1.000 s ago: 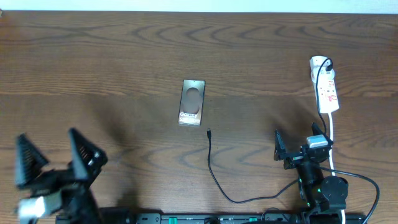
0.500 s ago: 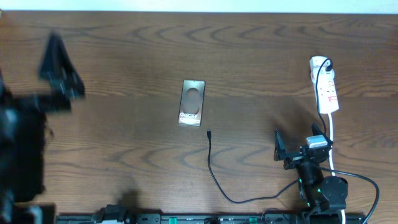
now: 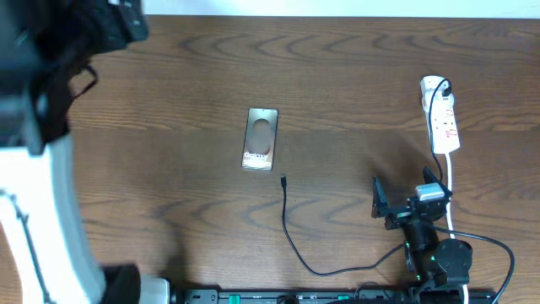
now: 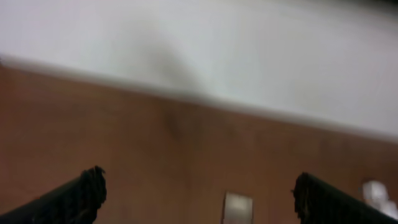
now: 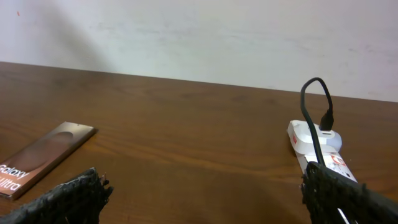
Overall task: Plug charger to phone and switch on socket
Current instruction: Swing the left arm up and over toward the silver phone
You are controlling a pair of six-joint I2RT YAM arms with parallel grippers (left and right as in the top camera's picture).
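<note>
Dark wood table (image 3: 337,67), white wall (image 5: 199,31) behind. Phone (image 3: 261,138) flat near centre: bronze screen, dark oval, white "Galaxy". Charger (image 3: 291,235) thin, black, tip loose at phone's 5 o'clock. Socket (image 3: 442,118) white, red marks, table's 2 o'clock. Left gripper (image 4: 199,190), right gripper (image 5: 202,186): fingers spread wide, holding nothing.

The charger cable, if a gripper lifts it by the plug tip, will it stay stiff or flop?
Probably floppy: the charger cable is thin and lies in a loose curve on the table. Its small plug tip likely twists when lifted and slides if nudged.
</note>
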